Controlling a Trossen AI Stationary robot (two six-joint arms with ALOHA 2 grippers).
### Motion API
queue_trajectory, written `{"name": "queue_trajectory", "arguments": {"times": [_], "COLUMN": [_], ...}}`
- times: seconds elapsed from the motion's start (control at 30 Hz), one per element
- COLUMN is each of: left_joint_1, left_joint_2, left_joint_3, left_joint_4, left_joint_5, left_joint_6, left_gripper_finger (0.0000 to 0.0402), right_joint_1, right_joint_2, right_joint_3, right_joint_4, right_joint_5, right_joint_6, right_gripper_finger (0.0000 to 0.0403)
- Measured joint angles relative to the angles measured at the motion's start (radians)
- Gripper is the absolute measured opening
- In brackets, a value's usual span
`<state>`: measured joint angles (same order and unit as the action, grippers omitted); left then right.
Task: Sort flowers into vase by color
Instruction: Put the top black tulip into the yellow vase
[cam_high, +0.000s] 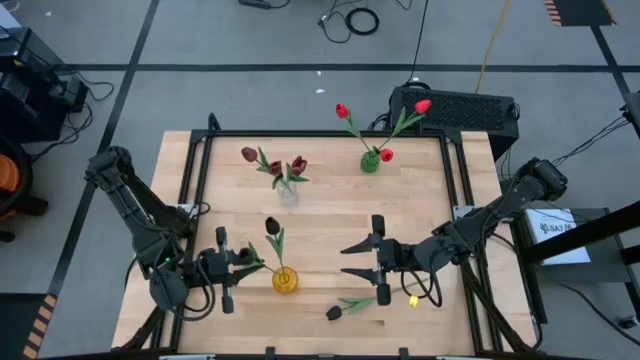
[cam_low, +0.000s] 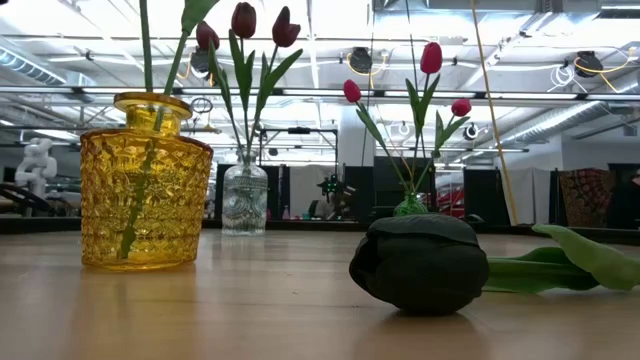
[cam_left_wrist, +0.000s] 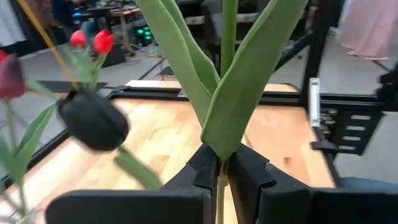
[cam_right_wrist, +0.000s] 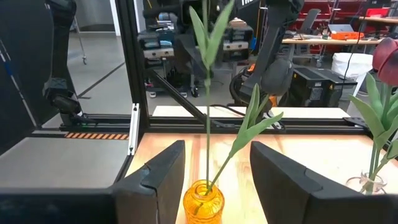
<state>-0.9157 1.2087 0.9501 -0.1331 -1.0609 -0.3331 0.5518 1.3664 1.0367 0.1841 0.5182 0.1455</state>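
Left of the yellow vase (cam_high: 285, 280), the left end effector (cam_high: 243, 262) is clamped on the stem of the near-black tulip (cam_high: 272, 227) standing in that vase. Right of the vase, the right end effector (cam_high: 352, 259) is held open and empty. A second dark tulip (cam_high: 335, 312) is seen lying on the bench (cam_high: 330, 215) just right of the vase.

Black equipment case (cam_high: 455, 108) beyond the wooden table (cam_high: 330, 215), cables on floor.

Amber knobbly-patterned vase (cam_low: 145, 185), clear glass vase (cam_low: 245, 200) of maroon tulips (cam_low: 244, 20), green vase (cam_high: 369, 162) of red tulips (cam_high: 343, 110), near-black tulip (cam_low: 420, 262) on pale wood table (cam_high: 330, 215)
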Motion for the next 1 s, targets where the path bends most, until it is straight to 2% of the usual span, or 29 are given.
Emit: {"name": "queue_trajectory", "arguments": {"times": [0.1, 0.3, 0.63, 0.83, 1.0], "left_joint_1": [0.000, 0.000, 0.000, 0.000, -0.003], "left_joint_2": [0.000, 0.000, 0.048, 0.058, 0.058], "left_joint_3": [-0.031, -0.043, -0.043, -0.043, -0.043], "left_joint_4": [0.010, 0.047, 0.005, -0.044, -0.190], "left_joint_5": [-0.028, -0.030, 0.026, 0.069, 0.091], "left_joint_6": [-0.050, -0.053, -0.028, -0.070, -0.153], "left_gripper_finger": [0.0031, 0.0031, 0.0038, 0.0100, 0.0159], "right_joint_1": [0.000, 0.000, 0.002, 0.013, 0.076], "right_joint_2": [0.000, 0.000, 0.000, 0.001, 0.018], "right_joint_3": [0.000, 0.000, 0.000, 0.000, 0.000], "right_joint_4": [0.000, -0.001, -0.113, -0.234, -0.468], "right_joint_5": [0.000, 0.000, -0.004, -0.118, -0.165], "right_joint_6": [0.000, 0.000, 0.063, 0.144, 0.260], "right_gripper_finger": [0.0173, 0.0173, 0.0173, 0.0173, 0.0173]}}
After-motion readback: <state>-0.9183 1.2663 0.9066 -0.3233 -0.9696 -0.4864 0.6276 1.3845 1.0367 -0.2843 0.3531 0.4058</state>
